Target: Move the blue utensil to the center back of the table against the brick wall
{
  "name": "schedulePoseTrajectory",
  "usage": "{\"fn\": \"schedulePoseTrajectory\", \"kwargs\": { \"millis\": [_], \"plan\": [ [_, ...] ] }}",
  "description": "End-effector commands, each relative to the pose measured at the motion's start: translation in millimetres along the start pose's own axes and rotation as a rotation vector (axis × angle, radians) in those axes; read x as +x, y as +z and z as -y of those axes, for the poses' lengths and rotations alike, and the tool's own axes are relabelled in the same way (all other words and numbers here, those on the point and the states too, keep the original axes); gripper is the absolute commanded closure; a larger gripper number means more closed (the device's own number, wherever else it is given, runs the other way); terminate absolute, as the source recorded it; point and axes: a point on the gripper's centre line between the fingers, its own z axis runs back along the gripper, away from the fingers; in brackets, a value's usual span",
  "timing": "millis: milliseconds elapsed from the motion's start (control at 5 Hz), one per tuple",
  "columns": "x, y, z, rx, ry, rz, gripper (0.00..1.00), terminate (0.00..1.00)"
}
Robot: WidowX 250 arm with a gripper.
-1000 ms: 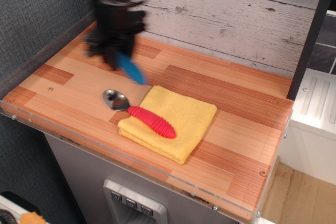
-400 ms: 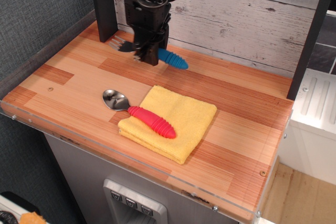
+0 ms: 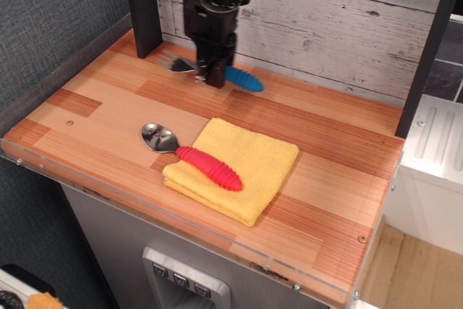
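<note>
At the far left a dark grey panel (image 3: 51, 27) borders the surface (image 3: 325, 171), whose clear rim runs along the front edge. Near the front sits a red-handled spoon (image 3: 192, 153), its bowl on the wood and its handle lying over a folded yellow cloth (image 3: 235, 168). Further back, the black end effector (image 3: 211, 77) comes down over the blue utensil (image 3: 239, 77) — only the metal tines on its left and the ribbed blue handle on its right show, the middle being hidden. Its fingers appear clamped on the fork, which sits low near the brick wall (image 3: 340, 27); whether it touches the wood cannot be told.
</note>
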Motion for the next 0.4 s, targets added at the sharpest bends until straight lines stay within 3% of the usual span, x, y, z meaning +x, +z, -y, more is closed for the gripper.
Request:
{"fn": "schedulePoseTrajectory", "kwargs": {
  "millis": [0,200],
  "plan": [
    [13.2,5.1,24.9,-0.025,0.001,-0.002,1.00,0.00],
    [13.9,1.1,24.3,-0.023,0.005,-0.006,1.00,0.00]
  ]
}}
